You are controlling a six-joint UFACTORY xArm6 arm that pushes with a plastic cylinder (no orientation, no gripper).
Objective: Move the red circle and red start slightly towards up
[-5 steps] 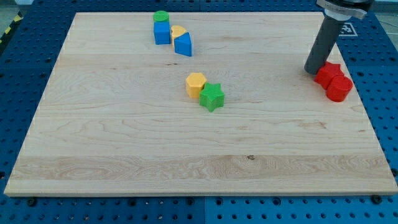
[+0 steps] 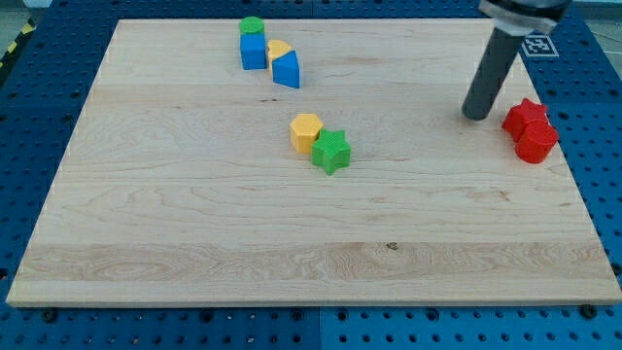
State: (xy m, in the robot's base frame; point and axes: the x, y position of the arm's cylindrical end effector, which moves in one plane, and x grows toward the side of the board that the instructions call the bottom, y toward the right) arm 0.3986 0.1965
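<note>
The red star (image 2: 524, 116) lies near the board's right edge. The red circle (image 2: 535, 144) touches it just below and to the right. My tip (image 2: 474, 116) stands on the board a short way to the left of the red star, with a gap between them. The dark rod rises from it toward the view's top right.
A yellow hexagon (image 2: 305, 130) and a green star (image 2: 331, 151) touch near the board's middle. At the top, a green circle (image 2: 253, 26), a blue cube (image 2: 254, 51), a yellow block (image 2: 279, 50) and a blue block (image 2: 287, 70) cluster together. The wooden board's right edge (image 2: 573, 175) is close to the red blocks.
My tip has moved left, away from the red star it was touching. The red star and red circle have shifted slightly to the right and down.
</note>
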